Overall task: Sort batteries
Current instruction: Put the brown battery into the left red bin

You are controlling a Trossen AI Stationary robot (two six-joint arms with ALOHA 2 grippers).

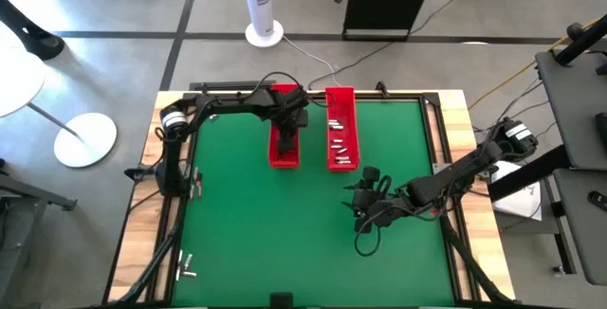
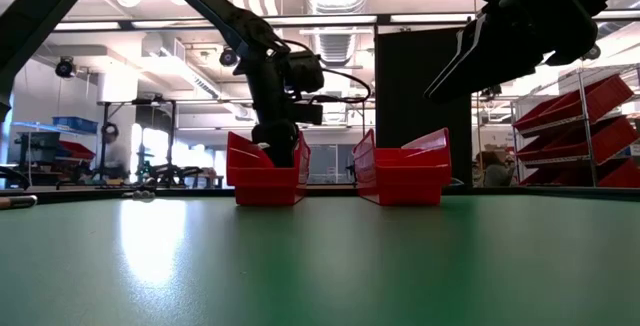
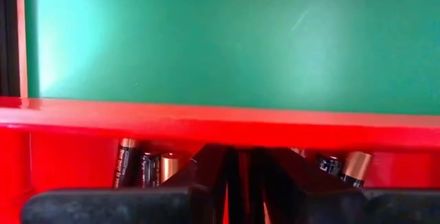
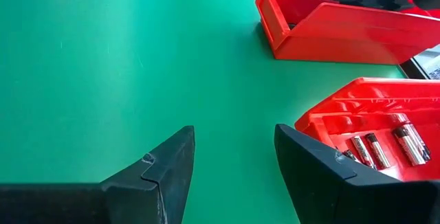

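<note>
Green surface [image 1: 285,233]: my left claw [image 3: 237,183], nearly together, sits in the left tray [image 1: 284,153] over batteries [image 3: 137,168]. Right claw [image 4: 234,162] hangs apart, empty; next I think I lift out.

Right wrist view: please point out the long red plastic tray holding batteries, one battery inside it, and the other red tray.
Long red plastic tray holding batteries [image 4: 330,117], right wrist view, near rim.
Silvery cylindrical battery [image 4: 407,140], right wrist view, mid-body.
Other red tray [image 4: 344,35], right wrist view, side wall.
</note>
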